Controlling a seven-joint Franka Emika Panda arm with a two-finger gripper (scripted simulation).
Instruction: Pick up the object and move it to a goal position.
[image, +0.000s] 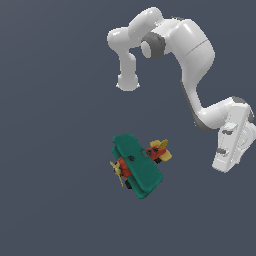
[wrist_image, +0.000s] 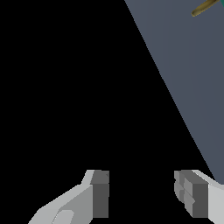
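Note:
The toy biplane (image: 137, 165) lies on the grey floor in the middle of the exterior view. It has two teal-green wings, a red body, a yellow propeller (image: 117, 170) and a yellow tail (image: 163, 148). My gripper (image: 223, 165) hangs well off to the exterior view's right of the plane, apart from it. In the wrist view the gripper (wrist_image: 142, 188) is open and empty, with its two grey fingers (wrist_image: 100, 192) wide apart. Only the tip of the yellow tail and a sliver of green wing show at the edge of the wrist view.
The arm's white base (image: 128, 80) stands behind the plane in the exterior view. The grey floor (wrist_image: 188, 65) ends at a straight edge in the wrist view, with black void beyond it.

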